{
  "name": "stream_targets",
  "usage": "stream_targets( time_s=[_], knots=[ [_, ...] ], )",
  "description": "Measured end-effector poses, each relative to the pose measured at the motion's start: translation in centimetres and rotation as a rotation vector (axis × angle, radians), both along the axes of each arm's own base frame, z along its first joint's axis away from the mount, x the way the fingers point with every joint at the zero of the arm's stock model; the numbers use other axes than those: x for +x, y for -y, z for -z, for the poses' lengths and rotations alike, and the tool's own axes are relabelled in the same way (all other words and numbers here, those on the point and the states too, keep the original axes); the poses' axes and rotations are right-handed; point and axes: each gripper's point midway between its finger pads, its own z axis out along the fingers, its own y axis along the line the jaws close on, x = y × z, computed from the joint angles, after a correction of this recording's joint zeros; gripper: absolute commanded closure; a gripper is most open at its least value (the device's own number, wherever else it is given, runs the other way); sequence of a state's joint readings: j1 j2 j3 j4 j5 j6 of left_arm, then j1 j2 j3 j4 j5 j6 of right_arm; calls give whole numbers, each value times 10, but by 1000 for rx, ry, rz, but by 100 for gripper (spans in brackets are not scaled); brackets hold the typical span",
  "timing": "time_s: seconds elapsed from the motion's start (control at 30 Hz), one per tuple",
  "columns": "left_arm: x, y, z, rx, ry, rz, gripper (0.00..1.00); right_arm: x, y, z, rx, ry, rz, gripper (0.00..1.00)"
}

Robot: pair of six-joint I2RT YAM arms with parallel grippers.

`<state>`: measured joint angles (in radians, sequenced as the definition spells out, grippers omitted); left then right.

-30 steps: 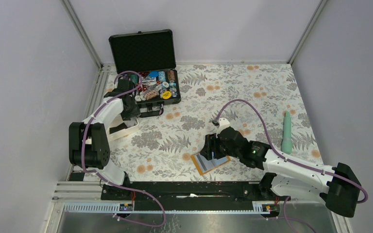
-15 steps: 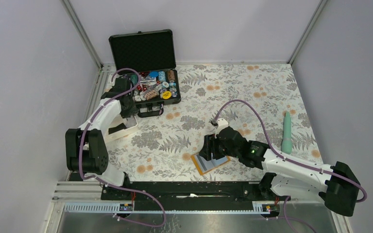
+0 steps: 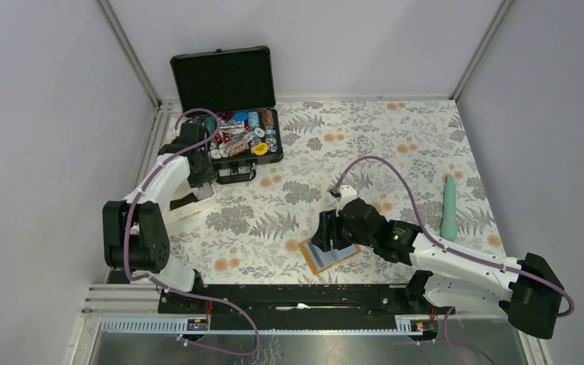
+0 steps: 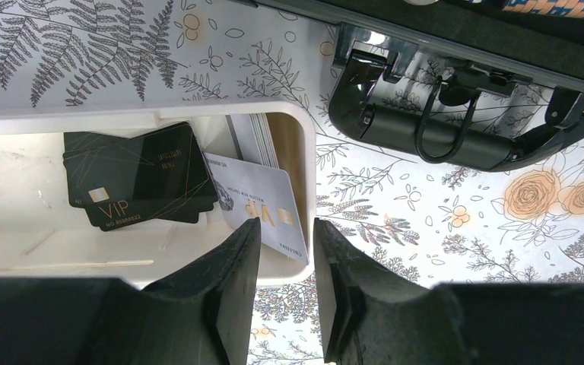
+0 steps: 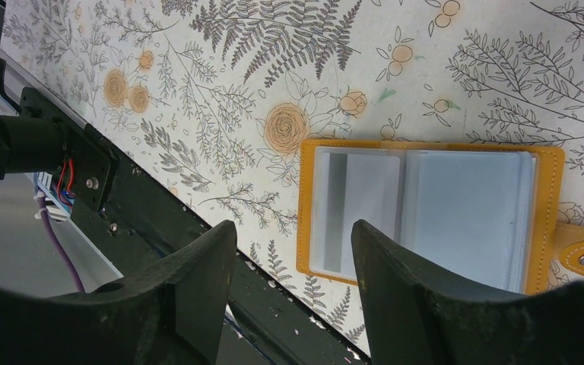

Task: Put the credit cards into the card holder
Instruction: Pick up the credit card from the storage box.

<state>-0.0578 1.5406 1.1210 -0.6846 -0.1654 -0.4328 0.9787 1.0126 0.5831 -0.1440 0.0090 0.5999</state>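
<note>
Several black credit cards [image 4: 137, 179] lie stacked in a white tray [image 4: 304, 152]. A pale credit card [image 4: 262, 205] lies inside the tray at its right end. My left gripper [image 4: 286, 226] hovers just above that pale card's corner, its jaws a narrow gap apart and pinching nothing. From above, the left gripper [image 3: 198, 173] sits over the tray [image 3: 190, 207] at the left edge. The card holder [image 5: 426, 205] lies open and flat, orange with pale blue sleeves, snap tab to the right. My right gripper [image 5: 293, 228] is open above its left page, also visible near the card holder [image 3: 323, 260] from the top.
An open black case [image 3: 224, 76] full of chips and boxed cards stands behind the tray, its handle [image 4: 441, 114] close to the tray's corner. A teal stick-like object [image 3: 449, 205] lies at the right. The black base rail [image 5: 160, 228] runs just beside the card holder.
The left arm's elbow swung slightly left and its wrist crept toward the case a second ago; since then it moves slowly. The right arm has barely moved.
</note>
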Motion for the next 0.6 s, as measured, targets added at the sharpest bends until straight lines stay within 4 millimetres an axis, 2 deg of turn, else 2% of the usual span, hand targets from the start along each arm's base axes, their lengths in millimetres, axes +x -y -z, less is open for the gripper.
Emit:
stream_targets(
  time_s=[0.3,0.6],
  knots=[
    [-2,-1,9,7,-34,9,71,-1,1,2,-4,-4,-1,36],
    [-4,-1,14,11,-56,15,83,-1,1,4,-6,-5,-1,36]
  ],
)
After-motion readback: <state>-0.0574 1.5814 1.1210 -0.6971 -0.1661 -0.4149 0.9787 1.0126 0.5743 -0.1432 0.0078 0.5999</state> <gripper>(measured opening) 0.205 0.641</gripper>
